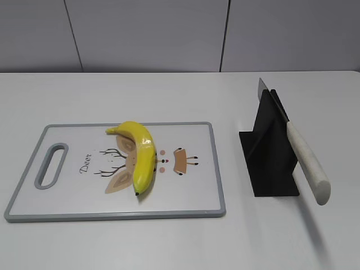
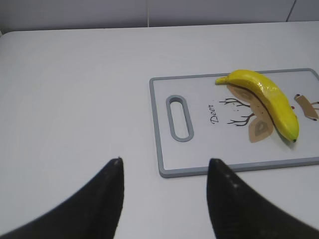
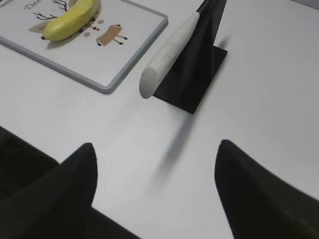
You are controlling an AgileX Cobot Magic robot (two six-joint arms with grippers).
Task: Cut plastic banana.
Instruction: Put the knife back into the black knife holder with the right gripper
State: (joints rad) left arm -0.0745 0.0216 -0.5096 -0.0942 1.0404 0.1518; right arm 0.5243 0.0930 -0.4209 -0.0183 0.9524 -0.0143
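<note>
A plain white tabletop (image 1: 169,90) runs back to a pale grey panelled wall (image 1: 146,34); my left gripper (image 2: 164,172) hangs released above it, its black fingers (image 2: 112,189) spread and holding nothing; my right gripper (image 3: 154,154) is likewise spread wide and bare. The yellow plastic banana (image 2: 266,97) lies curved on the white grey-rimmed cutting board (image 2: 199,167), ahead and to the right of my left fingers, well apart from them. Ahead of my right fingers, slightly left, the white-handled knife (image 3: 167,50) leans in its black angled stand (image 3: 199,74), handle end pointing back toward them, with bare tabletop between.
</note>
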